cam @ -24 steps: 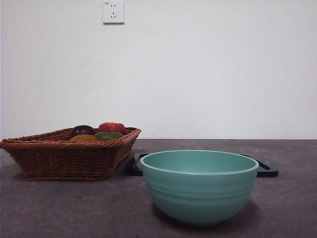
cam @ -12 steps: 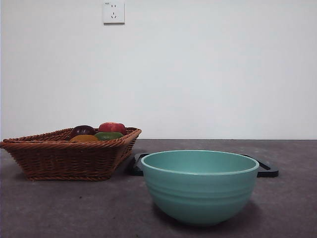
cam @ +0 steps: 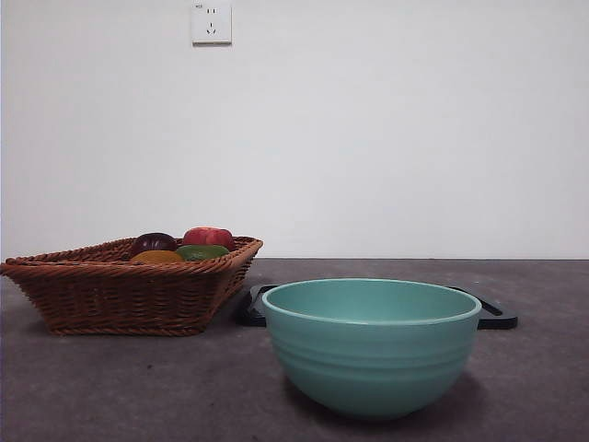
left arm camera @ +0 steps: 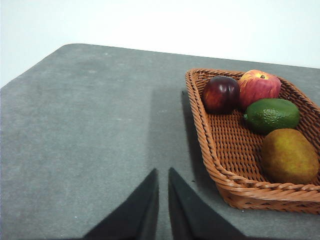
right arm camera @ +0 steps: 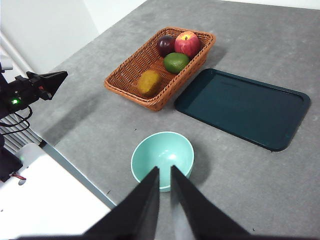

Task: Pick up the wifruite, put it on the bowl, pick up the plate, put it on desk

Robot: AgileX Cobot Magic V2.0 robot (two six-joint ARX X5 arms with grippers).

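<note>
The wifruite (left arm camera: 290, 156), orange-brown and matte, lies in a wicker basket (left arm camera: 215, 165) at the near end, beside a green, a dark purple and a red fruit. It shows in the front view as wifruite (cam: 156, 258) and from above as wifruite (right arm camera: 149, 83). The teal bowl (cam: 371, 345) stands empty on the desk (cam: 92, 387); the right wrist view shows the bowl (right arm camera: 162, 155) too. The plate (right arm camera: 242, 107), a dark teal rectangular tray, lies flat behind it. My left gripper (left arm camera: 162, 171) is shut, beside the basket. High up and short of the bowl, my right gripper (right arm camera: 165, 168) is shut.
The basket (cam: 120, 290) sits left of the bowl, with the plate's edge (cam: 497, 316) showing behind it. The desk's near edge (right arm camera: 75, 167) runs close to the bowl. A wall socket (cam: 211, 22) is on the white wall.
</note>
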